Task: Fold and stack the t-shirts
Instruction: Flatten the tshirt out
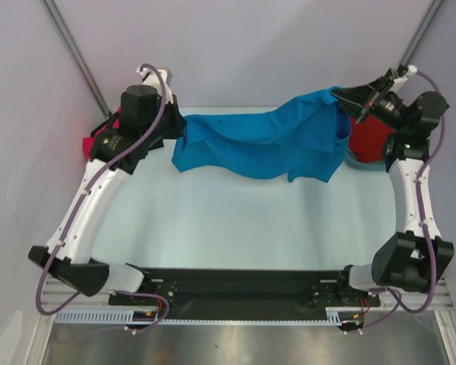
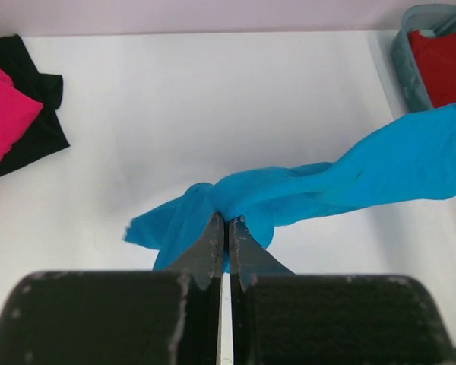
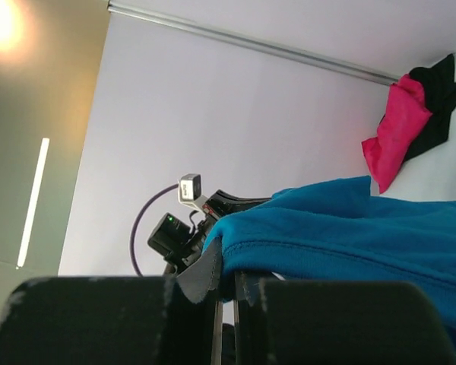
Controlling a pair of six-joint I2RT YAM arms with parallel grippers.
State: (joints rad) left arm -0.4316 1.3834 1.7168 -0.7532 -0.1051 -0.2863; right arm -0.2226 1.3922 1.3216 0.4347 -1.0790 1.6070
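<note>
no text, label or number (on anything in view) can be read.

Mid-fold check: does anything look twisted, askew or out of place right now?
Yes. The blue t-shirt hangs between both grippers, twisted into a rope at the left gripper rather than spread flat; the right gripper pinches a stitched edge. At far left, the pink t-shirt lies askew on the black t-shirt. Nothing looks damaged.

Left arm (image 1: 83,205) stretched forward on far left, right arm (image 1: 410,198) on far right, wrists raised. Left gripper (image 2: 226,228) and right gripper (image 3: 226,268) each pinched tight on blue shirt (image 1: 266,141).
</note>
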